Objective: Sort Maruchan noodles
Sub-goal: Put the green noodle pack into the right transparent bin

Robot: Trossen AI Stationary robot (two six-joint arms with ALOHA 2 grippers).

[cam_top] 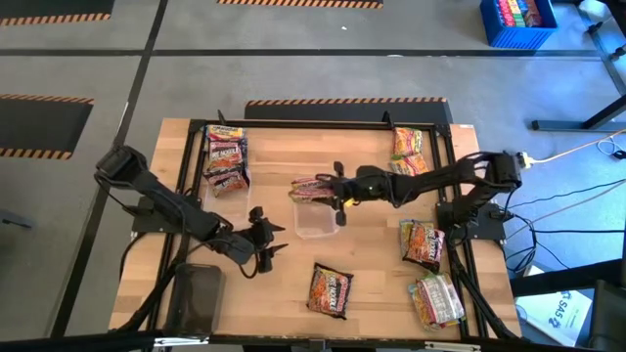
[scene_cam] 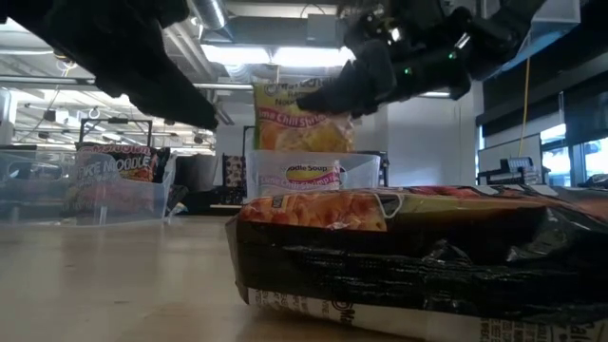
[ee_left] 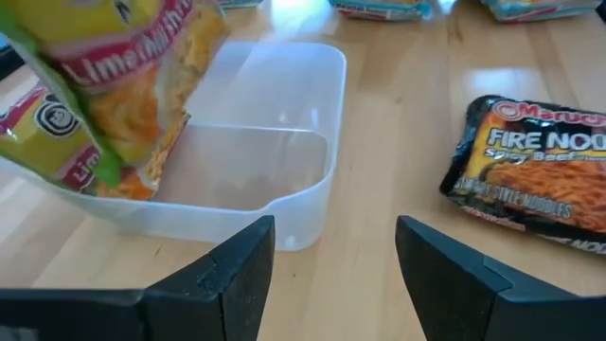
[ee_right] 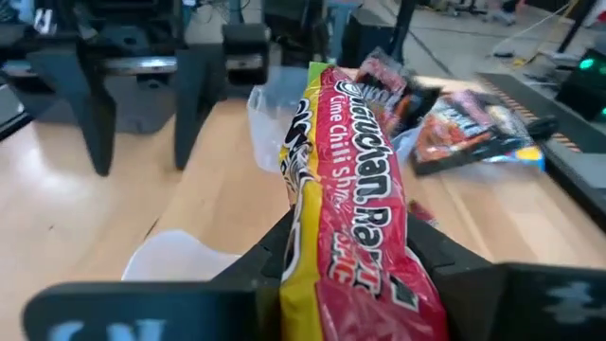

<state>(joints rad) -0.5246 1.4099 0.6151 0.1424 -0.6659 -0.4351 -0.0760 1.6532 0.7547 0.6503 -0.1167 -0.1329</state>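
A yellow-and-red noodle packet (ee_right: pixel 355 189) is held over a clear plastic tray (cam_top: pixel 315 223) at the table's middle, with my right gripper (cam_top: pixel 337 191) shut on it. In the low view the packet (scene_cam: pixel 302 119) hangs above the tray (scene_cam: pixel 313 173). My left gripper (cam_top: pixel 266 240) stands open at the tray's near left, pointing at it, with nothing between its fingers (ee_left: pixel 241 260). A dark noodle packet (cam_top: pixel 331 290) lies flat near the front edge. My right gripper pinches the yellow-and-red packet by its two flat faces (ee_right: pixel 317 270), at the end nearest the wrist. The fingers (ee_right: pixel 431 260) come about level from the table's right side and lie along the packet. It stands on edge; I cannot tell whether its free end (ee_left: pixel 123 161) touches the tray.
A second clear tray (cam_top: pixel 227 156) at the far left holds a stack of dark packets. More packets lie at the far right (cam_top: pixel 409 152), at the right edge (cam_top: pixel 423 242) and at the near right corner (cam_top: pixel 435 298). Bare wood lies between my left gripper and the dark packet.
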